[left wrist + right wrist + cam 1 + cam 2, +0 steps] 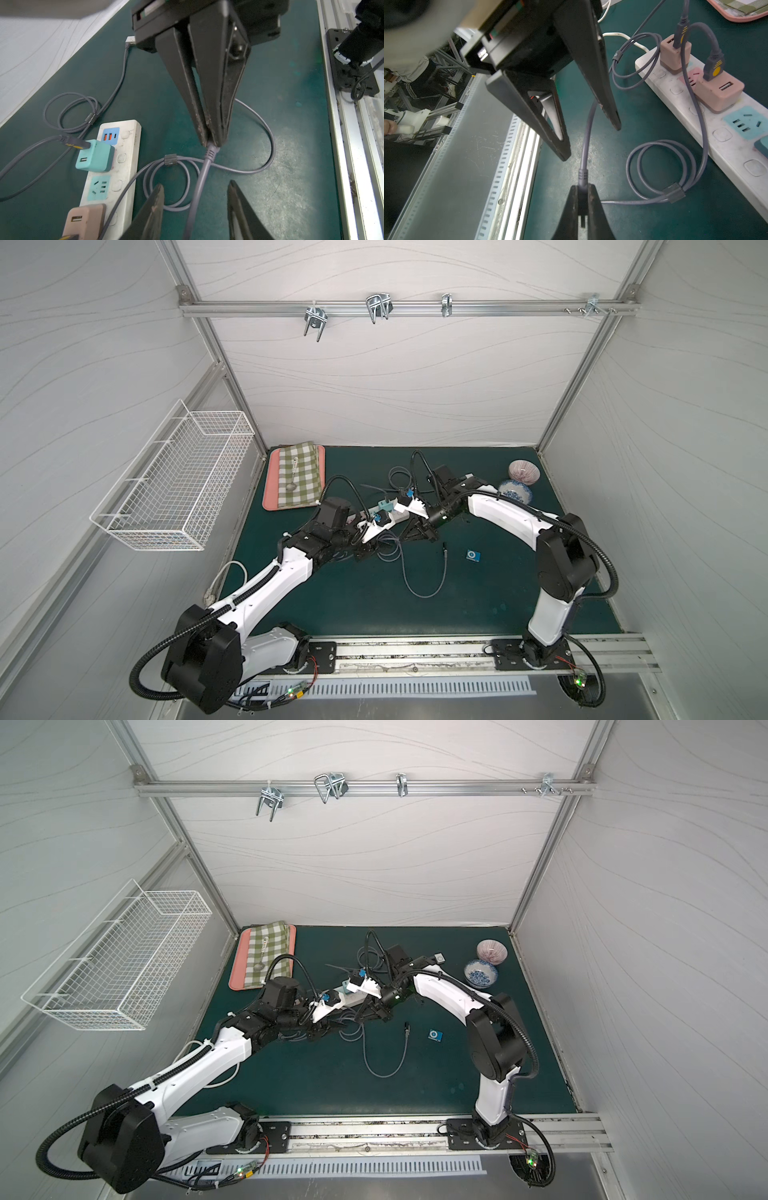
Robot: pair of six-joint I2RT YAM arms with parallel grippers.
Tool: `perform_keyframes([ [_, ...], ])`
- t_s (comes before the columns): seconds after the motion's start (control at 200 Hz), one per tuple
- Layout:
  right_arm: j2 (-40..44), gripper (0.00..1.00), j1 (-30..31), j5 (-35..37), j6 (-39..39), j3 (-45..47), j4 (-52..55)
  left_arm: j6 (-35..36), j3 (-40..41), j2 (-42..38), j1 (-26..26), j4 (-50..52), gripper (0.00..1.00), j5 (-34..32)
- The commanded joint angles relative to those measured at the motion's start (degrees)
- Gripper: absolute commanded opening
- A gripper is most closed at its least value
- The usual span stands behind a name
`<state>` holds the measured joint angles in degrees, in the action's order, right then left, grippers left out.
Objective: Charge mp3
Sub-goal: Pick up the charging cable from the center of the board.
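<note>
Two arms share one cable (pixel 197 187): right fingers (pixel 209 137) clamp its plug (pixel 212 151), left fingers (pixel 155 207) stand apart astride it, probably to regrip before reaching the mp3 (pixel 472 555).

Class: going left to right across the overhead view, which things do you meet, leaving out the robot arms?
In order: wire basket → pink tray → power strip → blue mp3 player → blue-patterned bowl.

mat (pixel 374 605) dark green | cable (pixel 198 187) grey | mp3 (pixel 473 555) blue | cloth (pixel 300 477) green-checked
</note>
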<state>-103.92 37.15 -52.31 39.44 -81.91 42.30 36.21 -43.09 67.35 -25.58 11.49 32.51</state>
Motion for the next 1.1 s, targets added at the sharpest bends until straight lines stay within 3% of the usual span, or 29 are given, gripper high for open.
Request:
perform_keyframes([
  [0.0,2.32,0.00,0.12,-2.81,2.66,-1.33,2.61,0.93,-0.58,0.79,-0.58,-3.86,0.38,0.24],
  [0.195,2.26,0.00,0.16,-3.54,2.75,-2.03,3.22,2.02,-1.31,2.27,-1.78,-3.04,0.34,1.06],
  [0.43,1.59,0.04,0.16,-2.82,2.71,-1.64,3.52,0.80,-2.52,2.61,-2.34,-2.82,0.00,3.37],
  [0.48,1.63,0.09,0.12,-2.21,2.14,-1.33,3.06,0.38,-2.83,2.39,-2.37,-2.44,0.00,4.02],
  [0.58,2.26,0.34,-0.68,-0.38,0.08,-0.65,1.38,0.05,-2.99,1.99,-2.36,-1.46,0.00,4.42],
  [0.685,4.48,0.53,-2.36,1.44,-1.45,0.79,-1.67,0.01,-2.79,2.53,-2.37,-0.19,0.00,3.88],
  [0.865,13.19,0.54,-2.85,8.37,0.26,9.74,-13.07,-1.27,-4.81,3.94,-2.37,3.29,0.00,5.70],
  [1.095,21.04,0.52,1.12,17.11,10.18,22.10,-25.09,-3.42,-11.22,8.81,-2.23,10.02,0.00,8.61],
])
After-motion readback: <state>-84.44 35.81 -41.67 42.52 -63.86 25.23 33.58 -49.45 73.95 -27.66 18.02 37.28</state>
